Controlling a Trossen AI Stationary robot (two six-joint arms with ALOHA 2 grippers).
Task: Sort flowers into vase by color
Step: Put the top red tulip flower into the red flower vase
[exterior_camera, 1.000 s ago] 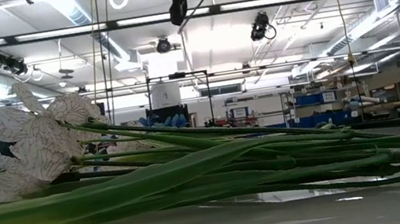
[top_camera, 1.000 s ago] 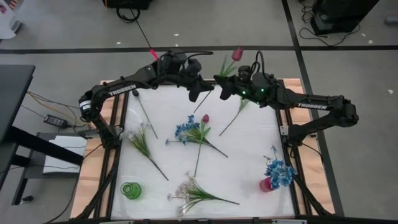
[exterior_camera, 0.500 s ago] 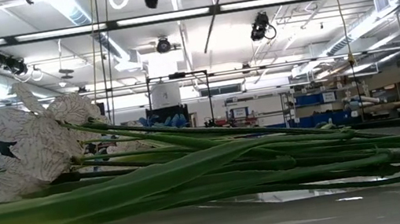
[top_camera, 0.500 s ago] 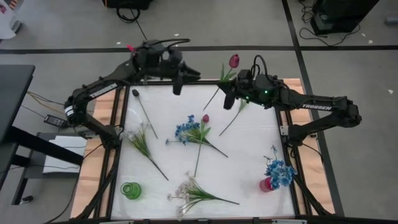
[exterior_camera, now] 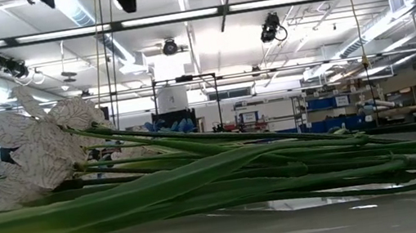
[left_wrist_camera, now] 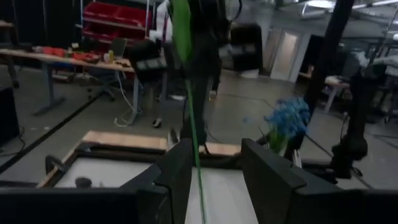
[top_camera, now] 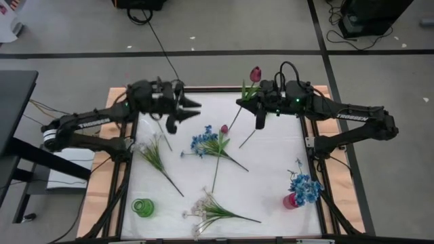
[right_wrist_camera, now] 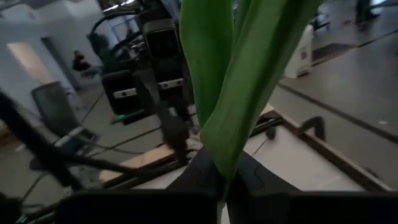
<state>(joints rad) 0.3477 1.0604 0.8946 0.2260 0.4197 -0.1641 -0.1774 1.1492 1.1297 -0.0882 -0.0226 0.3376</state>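
Lying across the white, smooth top of the desk point(top_camera: 285, 163) are thin green-stemmed artificial flowers: a blue blossom cluster point(top_camera: 202, 141) with a small dark red tulip point(top_camera: 224, 129) near the centre, a leafy white spray point(top_camera: 150, 150) toward nine o'clock, and another white small-blossom spray point(top_camera: 203, 207) at six o'clock. A dark-budded stem point(top_camera: 157, 120) lies at about ten o'clock. A glossy green vase point(top_camera: 142, 207) stands at seven o'clock; a red vase point(top_camera: 291, 200) at five o'clock already carries fluffy blue blossoms point(top_camera: 306, 187).

The right claw point(top_camera: 260, 120), at about one o'clock, is clamped tight on a long stem whose red tulip point(top_camera: 255, 73) head reaches past the desk's twelve o'clock edge; in the right wrist view broad, smooth green leaves point(right_wrist_camera: 236, 81) rise from between its dark fingers point(right_wrist_camera: 199, 174).

The left claw point(top_camera: 178, 116), at about eleven o'clock, has its fingers point(left_wrist_camera: 273, 180) parted and holds nothing; the left wrist view shows a thin green stem point(left_wrist_camera: 194, 124) in the gap between them, though whether it touches them I cannot tell.
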